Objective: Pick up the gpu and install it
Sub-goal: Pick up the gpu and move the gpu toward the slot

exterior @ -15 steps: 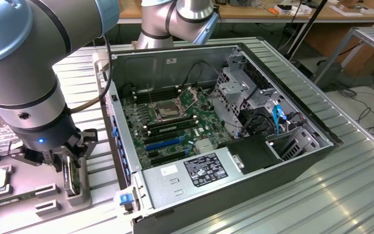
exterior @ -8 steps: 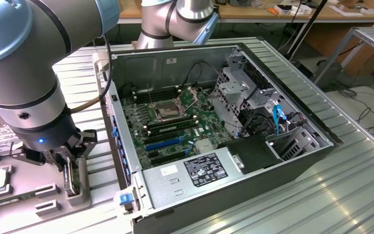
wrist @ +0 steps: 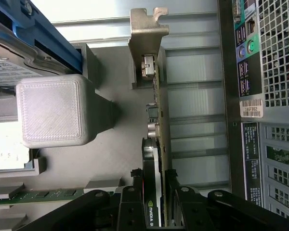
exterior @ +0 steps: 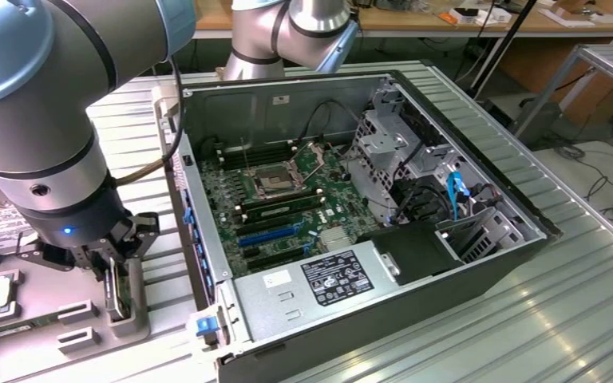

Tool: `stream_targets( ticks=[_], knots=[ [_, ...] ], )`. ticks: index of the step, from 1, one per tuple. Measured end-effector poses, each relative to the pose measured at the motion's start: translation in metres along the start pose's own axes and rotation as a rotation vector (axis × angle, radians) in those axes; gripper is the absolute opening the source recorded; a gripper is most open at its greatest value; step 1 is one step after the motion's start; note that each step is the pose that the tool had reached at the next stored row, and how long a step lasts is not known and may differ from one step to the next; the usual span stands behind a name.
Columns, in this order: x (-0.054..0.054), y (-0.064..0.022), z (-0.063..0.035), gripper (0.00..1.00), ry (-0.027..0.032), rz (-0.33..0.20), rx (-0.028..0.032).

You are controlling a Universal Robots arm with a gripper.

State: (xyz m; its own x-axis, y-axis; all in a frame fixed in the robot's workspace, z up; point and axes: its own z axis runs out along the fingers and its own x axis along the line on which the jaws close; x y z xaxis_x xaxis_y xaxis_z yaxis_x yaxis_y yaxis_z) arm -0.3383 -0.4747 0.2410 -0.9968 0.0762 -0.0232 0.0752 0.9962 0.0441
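The gpu (wrist: pixel 160 120) stands on edge in a grey holder, a thin green board with a silver bracket (wrist: pixel 145 38) at its far end. My gripper (wrist: pixel 153 177) straddles the card's near end, with a black finger (wrist: pixel 135 185) pressed against each face, so it is shut on the gpu. In the exterior view the gripper (exterior: pixel 115 275) points down over the holder at the exterior view's left of the computer case (exterior: pixel 392 263), and the gpu (exterior: pixel 120 299) shows as a thin upright plate between the fingers. The card still sits down in its slot in the holder.
The open case lies on its side with the motherboard (exterior: pixel 274 199) exposed and its rear panel (wrist: pixel 274 72) close beside the holder. A grey printed block (wrist: pixel 50 110), a memory stick (wrist: pixel 48 196) and a labelled hard drive (wrist: pixel 9 72) sit in the parts tray (exterior: pixel 83 339).
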Motion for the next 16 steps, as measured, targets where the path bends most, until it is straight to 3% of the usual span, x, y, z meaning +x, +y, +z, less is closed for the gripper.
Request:
stream_targets(
  ticks=[16],
  knots=[
    [0.0,0.0,0.0,0.27,0.0,0.0,0.0]
  ],
)
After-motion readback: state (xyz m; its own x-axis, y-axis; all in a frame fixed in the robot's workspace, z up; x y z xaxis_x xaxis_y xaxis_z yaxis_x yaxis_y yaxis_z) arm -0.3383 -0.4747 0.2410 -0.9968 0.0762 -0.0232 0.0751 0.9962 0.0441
